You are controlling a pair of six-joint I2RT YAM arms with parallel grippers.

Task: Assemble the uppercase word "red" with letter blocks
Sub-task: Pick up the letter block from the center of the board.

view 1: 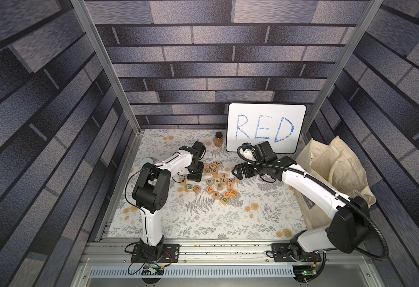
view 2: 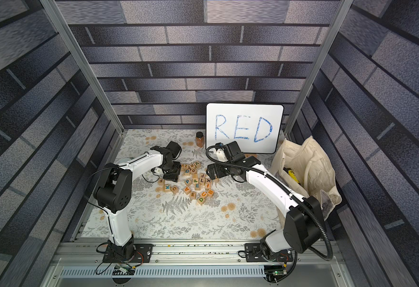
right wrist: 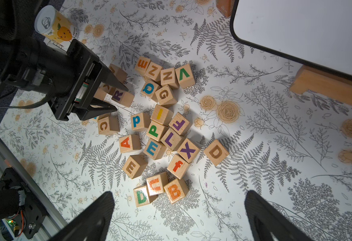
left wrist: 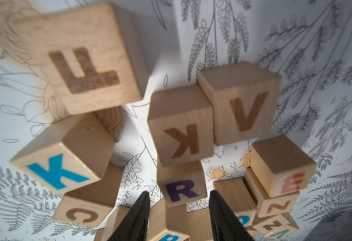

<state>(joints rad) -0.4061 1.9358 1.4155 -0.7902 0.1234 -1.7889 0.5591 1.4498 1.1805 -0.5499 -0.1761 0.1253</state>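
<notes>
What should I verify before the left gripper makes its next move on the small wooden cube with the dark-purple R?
1. The wooden cube with dark-purple R lies between the fingers of the left gripper: ok.
2. Jaws closed on it: not ok; patterned cloth shows between one finger and the cube.
3. Neighbouring cubes free of the fingers: cannot tell; a plain-faced cube lies close to one finger.
4. The cube with blue E and the cube with green D lie uncovered, letters up: ok.
5. The right gripper is open and apart from the R cube: ok.
</notes>
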